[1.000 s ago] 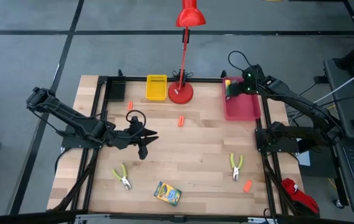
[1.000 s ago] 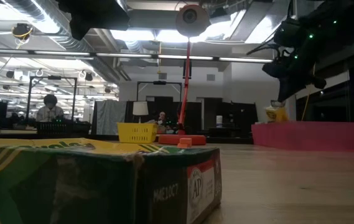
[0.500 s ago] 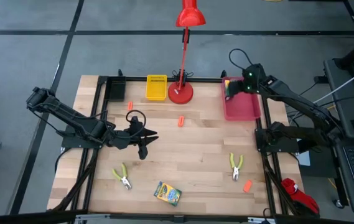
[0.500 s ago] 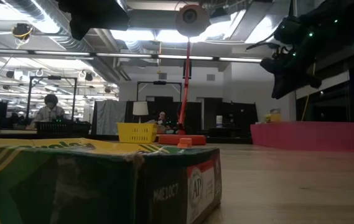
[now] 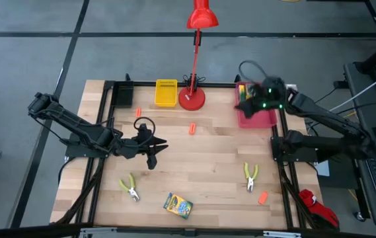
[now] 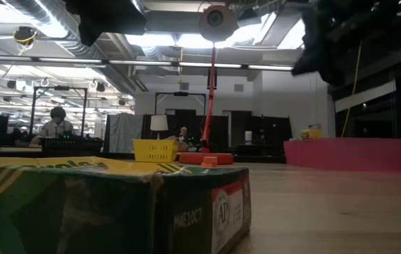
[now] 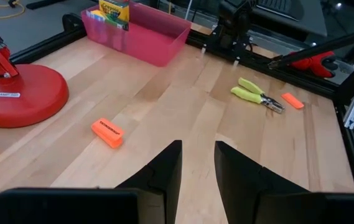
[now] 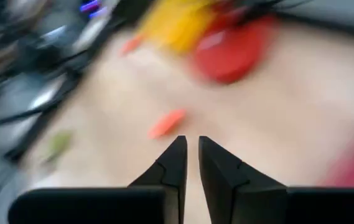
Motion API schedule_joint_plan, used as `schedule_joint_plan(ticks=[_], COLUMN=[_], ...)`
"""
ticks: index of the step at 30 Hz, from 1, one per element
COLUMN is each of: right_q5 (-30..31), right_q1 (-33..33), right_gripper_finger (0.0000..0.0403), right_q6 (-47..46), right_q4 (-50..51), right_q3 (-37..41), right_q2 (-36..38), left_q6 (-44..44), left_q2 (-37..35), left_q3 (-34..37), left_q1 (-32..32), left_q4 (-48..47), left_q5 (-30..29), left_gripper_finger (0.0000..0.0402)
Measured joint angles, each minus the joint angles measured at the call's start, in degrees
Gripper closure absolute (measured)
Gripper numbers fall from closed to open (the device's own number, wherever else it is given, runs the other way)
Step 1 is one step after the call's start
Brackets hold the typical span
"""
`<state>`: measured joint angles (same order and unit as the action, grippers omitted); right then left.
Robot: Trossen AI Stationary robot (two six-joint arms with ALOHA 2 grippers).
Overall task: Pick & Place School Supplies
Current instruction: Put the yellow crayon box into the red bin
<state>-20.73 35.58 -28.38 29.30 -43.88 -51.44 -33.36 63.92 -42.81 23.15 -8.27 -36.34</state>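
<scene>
My right gripper hovers over the pink tray at the back right, its fingers a narrow gap apart with nothing between them. A crayon box stands in that tray's far corner. My left gripper waits open above the table's left half, holding nothing. One crayon box lies flat near the front edge. Two green-handled pliers lie on the wood. Three orange pieces lie scattered.
The red lamp's base stands at the back centre, with a yellow tray and a black tray to its left. A black frame rail runs along the table's sides. Bare wood lies mid-table.
My right gripper has risen off the crayon box in the pink tray's far corner, swung a little toward the table's near edge and tipped up toward level. The box stays standing in the tray.
</scene>
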Motion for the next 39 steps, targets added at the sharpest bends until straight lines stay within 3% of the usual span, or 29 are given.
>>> schedule_joint_plan(ticks=[7,10,12,15,18,23,32,39], right_q5=[-1.35,-1.16,0.49,3.95,8.99,16.74,24.87,27.61], right_q1=[-19.74,-28.88,-34.68,-42.4,-48.34,-53.71,-58.39,-61.57], right_gripper_finger=[0.0364,0.0364,0.0364,0.0364,0.0364,0.0364,0.0364,0.0364], right_q6=[-12.78,-17.17,-19.79,-23.78,-26.57,-29.77,-33.77,-35.8], right_q4=[-5.43,-8.89,-9.12,-9.2,-10.14,-15.06,-17.25,-17.31], right_q3=[0.0,-0.05,-0.02,-0.02,-0.02,-0.02,-0.02,-0.02], right_q2=[1.57,0.71,-0.27,-2.15,-4.61,-8.76,-9.86,-9.86], left_q6=[-14.03,-17.32,-19.06,-21.31,-21.66,-23.45,-19.04,-12.93], left_q2=[-0.02,-0.02,-0.02,0.1,1.13,6.86,21.86,30.45], left_q3=[0.23,0.24,0.24,0.24,0.24,0.29,0.24,-2.98], left_q1=[1.33,4.52,6.67,10.01,14.38,18.04,18.35,14.95], left_q4=[-9.21,-9.91,-9.75,-9.46,-5.74,-3.82,13.88,19.07], left_q5=[11.49,10.78,10.12,15.81,17.67,26.76,32.8,35.1], left_gripper_finger=[0.0311,0.0311,0.0311,0.0311,0.0311,0.032,0.0354,0.0373])
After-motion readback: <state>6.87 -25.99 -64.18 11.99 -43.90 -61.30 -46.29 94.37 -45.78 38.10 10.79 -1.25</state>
